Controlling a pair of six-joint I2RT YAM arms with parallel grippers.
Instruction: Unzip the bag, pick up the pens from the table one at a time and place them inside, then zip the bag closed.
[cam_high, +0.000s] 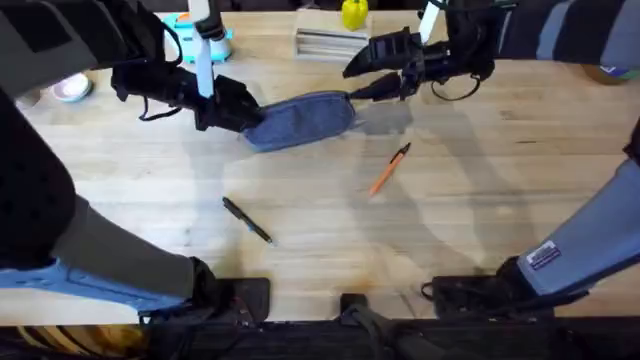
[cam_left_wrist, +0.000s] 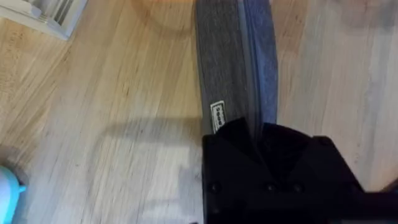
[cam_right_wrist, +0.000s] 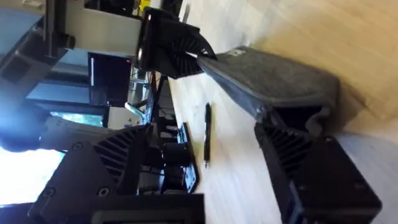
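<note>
Pinning the pouch from one end

Overhead: the bag (cam_high: 300, 120) lies lengthwise near the table's (cam_high: 480, 220) far edge, pens (cam_high: 388, 168) nearer.

Left wrist: left gripper (cam_left_wrist: 256, 132) clamps one end.

Right wrist: right gripper (cam_right_wrist: 292, 117) is open at the other.

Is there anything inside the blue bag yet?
You cannot see inside, but the bag looks unzipped, with a claw at each end. Both pens lie out on the table: the orange pen and the black pen.
</note>
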